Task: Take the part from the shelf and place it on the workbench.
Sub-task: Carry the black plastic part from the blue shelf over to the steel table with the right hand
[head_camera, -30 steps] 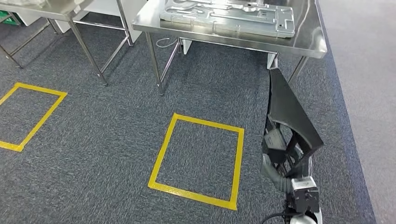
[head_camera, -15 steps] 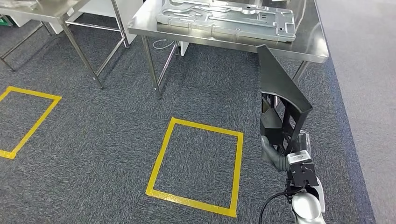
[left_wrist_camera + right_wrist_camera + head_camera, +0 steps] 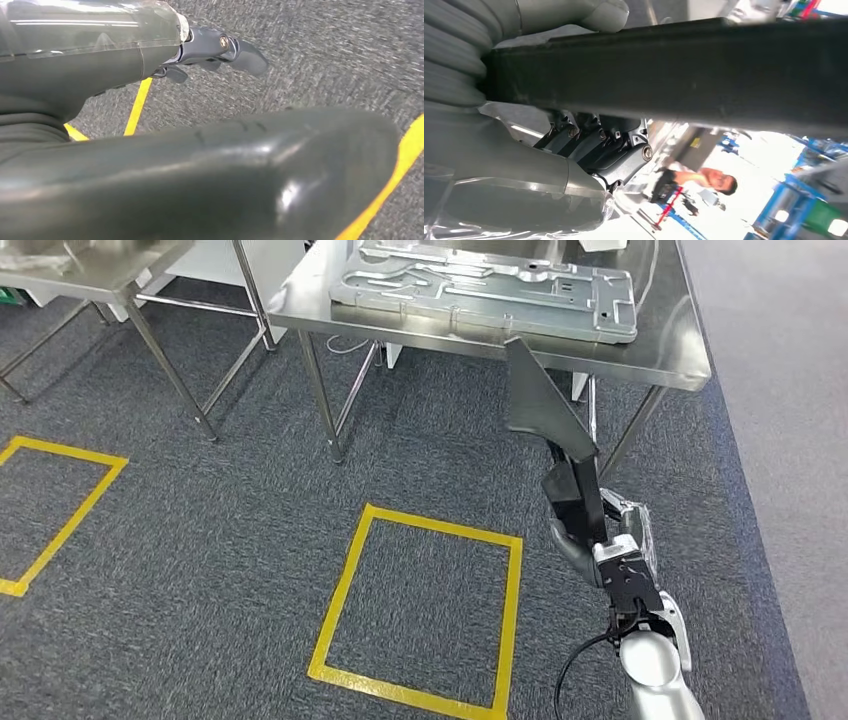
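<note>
My right hand [image 3: 580, 530] grips the lower end of a black angular part [image 3: 540, 400] and holds it upright. The part's top reaches the front edge of the steel workbench [image 3: 665, 345], just below the tabletop. In the right wrist view the part [image 3: 674, 75] runs as a dark bar between the grey thumb [image 3: 599, 12] and the dark fingers [image 3: 604, 150]. A large flat metal plate [image 3: 480, 290] lies on the workbench. My left hand [image 3: 220, 50] hangs over the carpet, fingers loose and holding nothing.
A yellow taped square [image 3: 420, 610] marks the carpet in front of the workbench, another [image 3: 50, 510] lies at the left. A second steel table [image 3: 90, 265] stands at the far left. Paler floor [image 3: 790, 390] runs along the right. A person [image 3: 714, 180] stands in the background.
The view has drawn closer to the workbench. My right arm has moved the black part a little to the left.
</note>
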Robot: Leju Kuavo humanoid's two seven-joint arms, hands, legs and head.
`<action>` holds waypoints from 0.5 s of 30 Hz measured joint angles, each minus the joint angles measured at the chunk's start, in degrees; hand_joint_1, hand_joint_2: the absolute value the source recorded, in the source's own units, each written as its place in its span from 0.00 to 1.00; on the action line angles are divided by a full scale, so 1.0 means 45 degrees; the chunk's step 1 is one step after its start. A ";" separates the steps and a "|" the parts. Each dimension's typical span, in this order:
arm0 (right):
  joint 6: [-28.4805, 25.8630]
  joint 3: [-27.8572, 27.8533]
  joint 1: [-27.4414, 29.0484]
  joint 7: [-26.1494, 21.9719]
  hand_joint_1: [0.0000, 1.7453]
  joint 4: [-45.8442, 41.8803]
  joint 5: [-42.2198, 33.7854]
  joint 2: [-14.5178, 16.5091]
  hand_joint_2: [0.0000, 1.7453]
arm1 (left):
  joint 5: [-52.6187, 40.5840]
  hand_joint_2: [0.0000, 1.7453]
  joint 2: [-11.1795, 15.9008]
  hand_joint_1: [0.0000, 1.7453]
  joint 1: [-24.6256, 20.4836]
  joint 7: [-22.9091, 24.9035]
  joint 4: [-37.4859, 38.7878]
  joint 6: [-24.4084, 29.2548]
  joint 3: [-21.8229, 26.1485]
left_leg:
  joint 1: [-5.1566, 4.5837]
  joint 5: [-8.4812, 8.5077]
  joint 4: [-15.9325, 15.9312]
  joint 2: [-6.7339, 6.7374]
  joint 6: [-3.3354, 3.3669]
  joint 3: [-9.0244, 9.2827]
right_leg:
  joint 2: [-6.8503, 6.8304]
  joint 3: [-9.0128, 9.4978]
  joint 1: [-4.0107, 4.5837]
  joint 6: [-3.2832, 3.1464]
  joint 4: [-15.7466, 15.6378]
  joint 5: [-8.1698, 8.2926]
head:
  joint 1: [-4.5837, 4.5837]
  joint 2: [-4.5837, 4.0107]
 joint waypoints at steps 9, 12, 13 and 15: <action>0.0065 0.0004 0.0101 0.0056 1.00 0.0360 0.0344 0.0340 1.00 | 0.0117 0.00 0.0021 0.00 0.0019 0.0029 -0.0001 0.0132 0.0118 | 0.0025 -0.0177 0.2692 -0.0001 -0.0079 -0.2490 | 0.0110 0.1006 0.0057 -0.0323 -0.0121 -0.0763 | -0.0001 0.0000; 0.0164 0.0010 0.0010 0.0097 1.00 0.0388 0.0469 0.0483 1.00 | 0.0213 0.00 0.0019 0.00 0.0044 0.0051 0.0006 0.0279 0.0179 | -0.0075 0.1166 0.0685 -0.0003 0.0127 -0.2028 | 0.0143 0.1350 0.0077 -0.0186 -0.0115 -0.1096 | -0.0004 -0.0001; 0.0189 0.0012 -0.0045 0.0127 1.00 0.0396 0.0542 0.0537 1.00 | 0.0244 0.00 0.0015 0.00 0.0032 0.0061 0.0010 0.0322 0.0190 | -0.0114 0.1235 0.0462 -0.0012 0.0196 -0.1985 | 0.0148 0.1395 0.0074 -0.0107 -0.0097 -0.1149 | -0.0007 -0.0001; 0.0221 0.0023 -0.0173 0.0191 1.00 0.0389 0.0646 0.0637 1.00 | 0.0295 0.00 -0.0007 0.00 -0.0008 0.0077 0.0012 0.0397 0.0218 | -0.0121 0.1216 0.0322 -0.0031 0.0329 -0.1851 | 0.0157 0.1462 0.0083 0.0047 -0.0063 -0.1187 | -0.0013 0.0000</action>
